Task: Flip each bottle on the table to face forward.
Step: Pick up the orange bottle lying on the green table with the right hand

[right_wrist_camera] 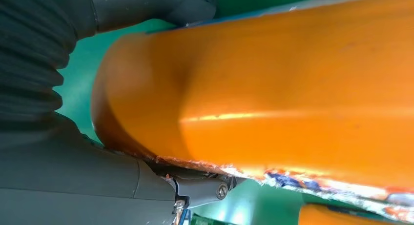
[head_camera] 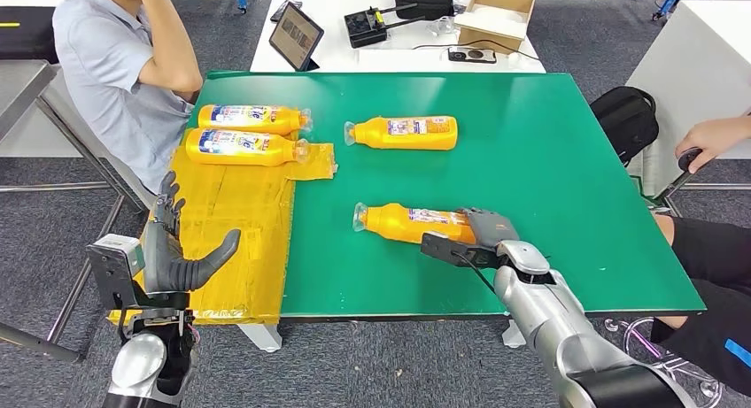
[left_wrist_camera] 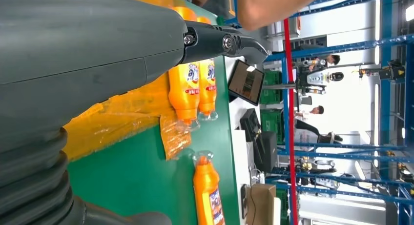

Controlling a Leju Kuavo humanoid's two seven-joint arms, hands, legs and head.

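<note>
Fingers of the right hand (head_camera: 488, 224) are clamping the base of the near bottle (head_camera: 412, 222), which is lying on the green table (head_camera: 549, 160); the left hand (head_camera: 173, 249) is hovering open, fingers apart.

- The right arm (head_camera: 567, 324) is built of smooth silver segments, ending near the lower edge in a dark, rounded joint housing
- A thin black cable runs along its wrist, beside a flat black bracket (head_camera: 443, 247)
- The right hand (head_camera: 489, 227) is grey, with darker fingers
- The left hand (head_camera: 177, 249) has a thick grey thumb and dark fingers (head_camera: 166, 204)
- A grey boxy block (head_camera: 111, 259) sits at the left wrist above a silver forearm (head_camera: 137, 365)
- Up close, the left hand shows a grey ribbed cover (left_wrist_camera: 34, 181) and two silver screws (left_wrist_camera: 207, 39) on a dark finger
- The right wrist view shows a similar ribbed cover (right_wrist_camera: 27, 64) and one screw (right_wrist_camera: 222, 190) in a grey shell
</note>
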